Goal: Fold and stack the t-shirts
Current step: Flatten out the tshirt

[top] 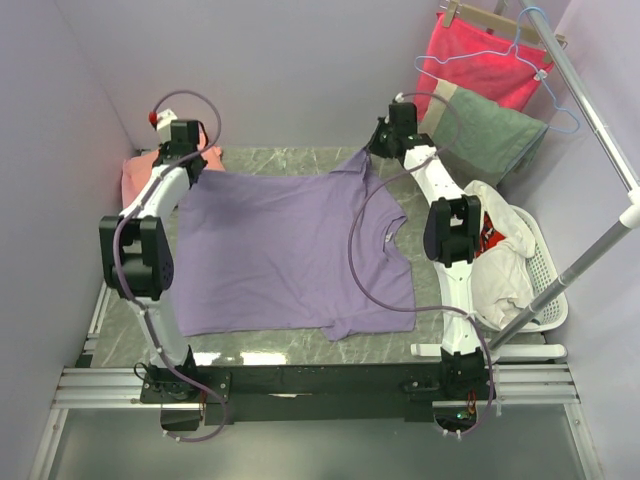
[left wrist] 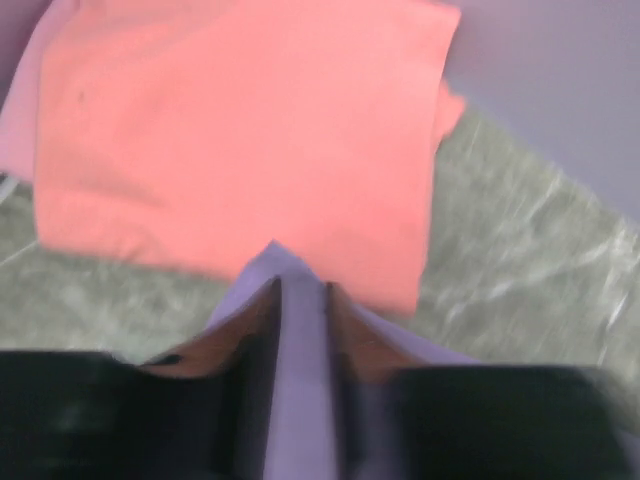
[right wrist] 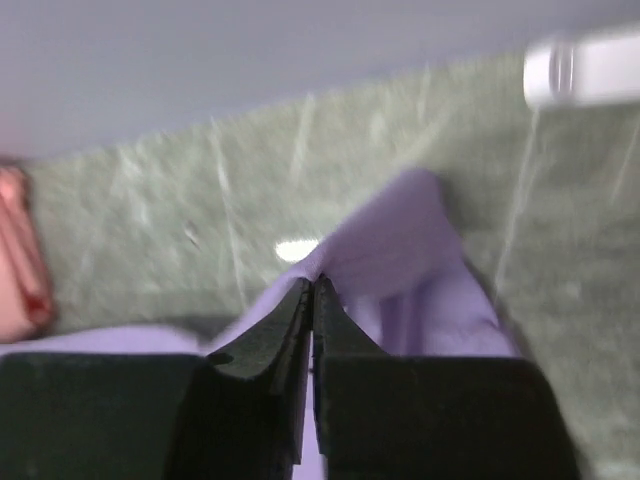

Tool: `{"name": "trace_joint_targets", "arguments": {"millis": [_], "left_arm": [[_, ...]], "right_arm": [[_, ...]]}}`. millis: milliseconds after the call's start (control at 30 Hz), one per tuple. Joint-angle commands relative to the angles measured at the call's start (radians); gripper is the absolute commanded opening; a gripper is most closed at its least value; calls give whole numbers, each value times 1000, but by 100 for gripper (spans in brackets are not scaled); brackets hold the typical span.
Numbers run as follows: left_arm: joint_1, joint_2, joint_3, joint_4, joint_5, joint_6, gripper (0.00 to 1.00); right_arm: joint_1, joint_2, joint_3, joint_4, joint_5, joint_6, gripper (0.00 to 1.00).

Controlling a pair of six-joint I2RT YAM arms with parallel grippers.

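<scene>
The large lavender-purple cotton t-shirt [top: 290,250] lay spread on the marbled grey-green bench [top: 270,158], its far edge pinched by the right gripper as the left gripper [left wrist: 300,300] opened, the right clenched on a thin fold that could slip out if the arm pulled unevenly.

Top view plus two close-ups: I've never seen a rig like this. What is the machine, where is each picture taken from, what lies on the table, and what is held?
Two robot arms are bolted at the near edge of a table. The wide picture looks down from above and behind them. Each close-up comes from a wrist camera, with that hand's fingers in view. A purple t-shirt lies spread on the table, and a folded pink t-shirt sits at the far left corner. The right hand pinches the purple t-shirt at one end of its far edge; the left hand is opening at the other. At right are a laundry basket, a hanging red cloth and a green towel.
</scene>
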Motion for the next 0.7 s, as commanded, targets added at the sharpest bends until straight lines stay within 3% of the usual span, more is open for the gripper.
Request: {"name": "trace_joint_targets", "arguments": {"millis": [0, 67, 133, 300, 467, 667], "left_arm": [[19, 119, 158, -19, -133, 92, 72], [26, 154, 187, -46, -191, 77, 99], [57, 140, 185, -72, -181, 40, 99], [66, -30, -5, -9, -146, -26, 99], [42, -295, -265, 74, 82, -100, 99], [-108, -485, -492, 51, 198, -186, 99]], "right_arm": [[-16, 36, 115, 119, 32, 61, 17], [-16, 50, 125, 178, 31, 78, 56], [-14, 51, 125, 217, 43, 76, 85], [-3, -65, 13, 271, 66, 10, 91], [7, -183, -75, 134, 28, -58, 91], [55, -477, -493, 93, 3, -92, 89]]}}
